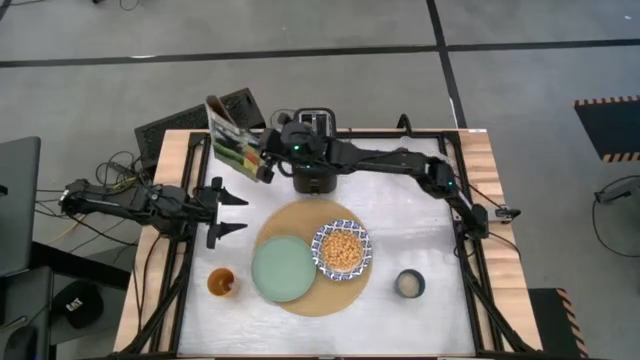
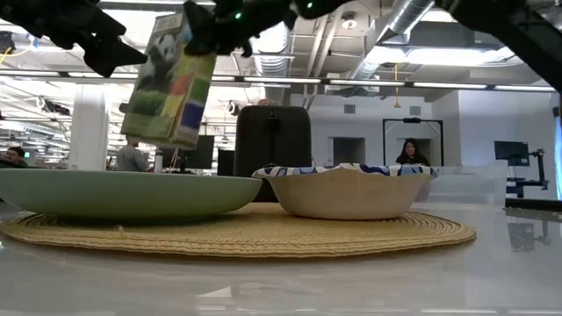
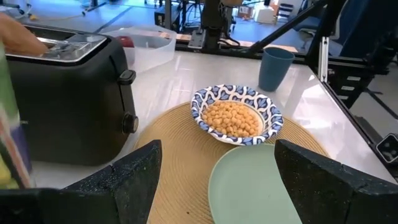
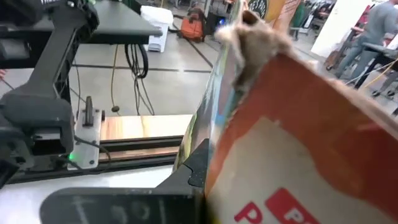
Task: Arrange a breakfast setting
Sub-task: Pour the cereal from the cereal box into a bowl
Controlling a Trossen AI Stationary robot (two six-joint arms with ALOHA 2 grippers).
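My right gripper (image 1: pixel 266 150) reaches across the far side of the table and is shut on the panda-printed cereal box (image 1: pixel 236 138), which hangs tilted above the table's far left (image 2: pixel 171 81). My left gripper (image 1: pixel 234 212) stands open at the left, its fingers (image 3: pixel 138 175) level and pointing toward the round tan mat (image 1: pixel 322 296). The pale green plate (image 1: pixel 282 268) and the blue-and-white bowl (image 1: pixel 342 250), filled with cereal (image 3: pixel 234 118), rest on the mat. The orange-drink glass (image 1: pixel 221 282) stands near left, the mug (image 1: pixel 409 284) near right. My right gripper pinches the cereal box's upper part (image 2: pixel 200 46) between its two fingers, coming about level from the table's right. One dark finger (image 4: pixel 194 167) lies against the box's printed face. The box is lifted clear and hangs tilted below the fingers, its torn top (image 4: pixel 250 38) open.
The black toaster (image 1: pixel 314 172) stands at the far middle under my right arm, close to the mat (image 3: pixel 62 99). A clear tub (image 3: pixel 148 47) sits to the right of it. A keyboard (image 1: pixel 190 118) lies off the far left corner. Black frame rails (image 1: pixel 470 270) run along both table sides.
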